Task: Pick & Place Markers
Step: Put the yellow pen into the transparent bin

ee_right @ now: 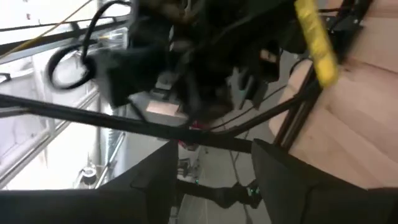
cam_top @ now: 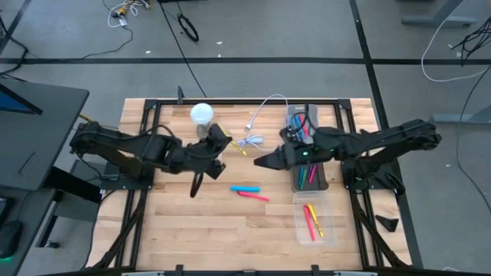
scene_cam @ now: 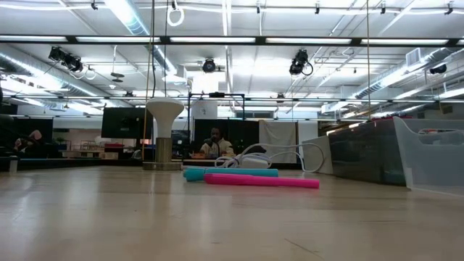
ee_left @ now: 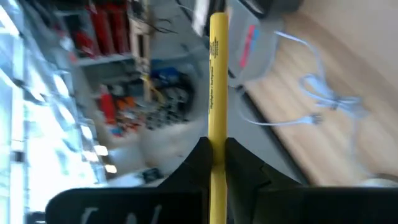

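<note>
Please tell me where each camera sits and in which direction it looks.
High: above the table, looking down; both arms show.
Low: at tabletop height, facing the blue marker and pink marker; no arm.
Left wrist: behind the left end effector, clamping the yellow marker.
Right wrist: behind the open right end effector; also shows that yellow marker.

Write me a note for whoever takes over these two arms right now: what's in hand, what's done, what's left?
Left gripper: jaws shut on a yellow marker, raised mid-table.
Right gripper: jaws open, empty, facing the left one, a handover looks likely.
Done: some markers in the dark bin and the clear bin.
Left: the blue marker and pink marker on the table, plus the yellow one.
</note>
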